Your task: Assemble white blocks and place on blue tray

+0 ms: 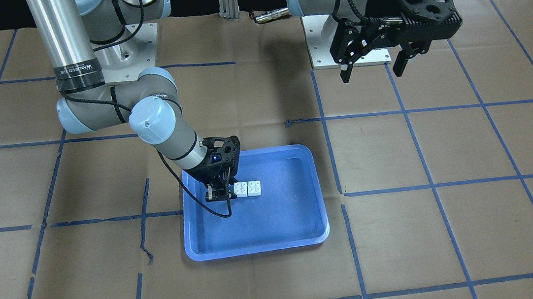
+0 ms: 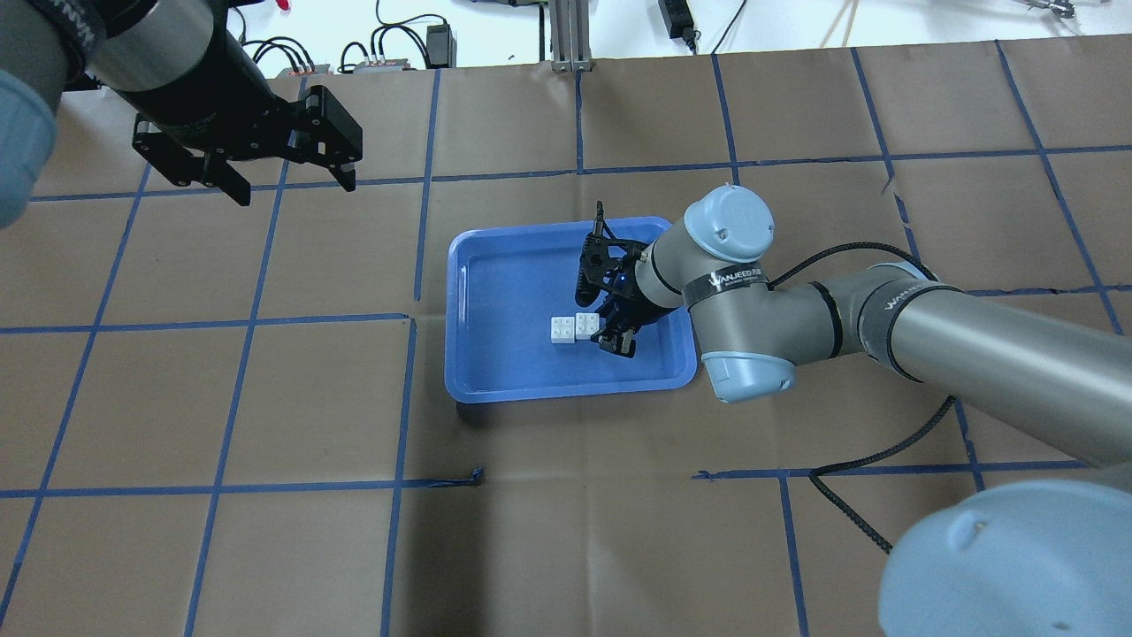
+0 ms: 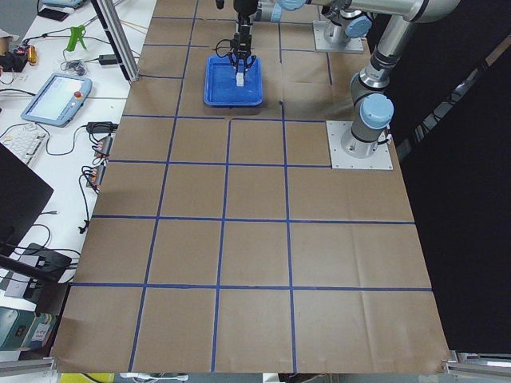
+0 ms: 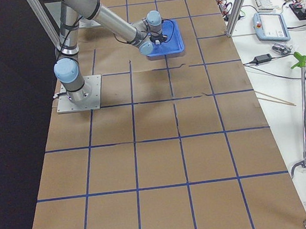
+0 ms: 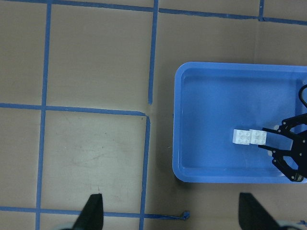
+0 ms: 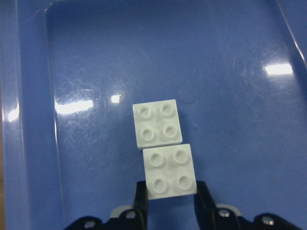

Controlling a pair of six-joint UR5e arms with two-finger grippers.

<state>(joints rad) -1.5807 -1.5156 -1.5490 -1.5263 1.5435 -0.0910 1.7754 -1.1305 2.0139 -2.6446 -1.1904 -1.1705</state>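
Note:
Two white blocks lie side by side, touching, on the floor of the blue tray point(image 1: 257, 247), studs up. The far block point(image 6: 157, 123) is free. The near block point(image 6: 170, 171) sits between the fingers of my right gripper point(image 6: 170, 199), which is shut on its sides. The pair also shows in the front view point(image 1: 253, 188), the overhead view point(image 2: 561, 329) and the left wrist view point(image 5: 242, 137). My left gripper point(image 2: 287, 181) is open and empty, held high over the table well away from the tray point(image 2: 566, 394).
The table is brown paper with a grid of blue tape lines. The tray stands near the table's middle. The arm base plates point(image 1: 130, 55) sit at the robot's edge. A loose cable point(image 2: 849, 495) hangs by the right arm.

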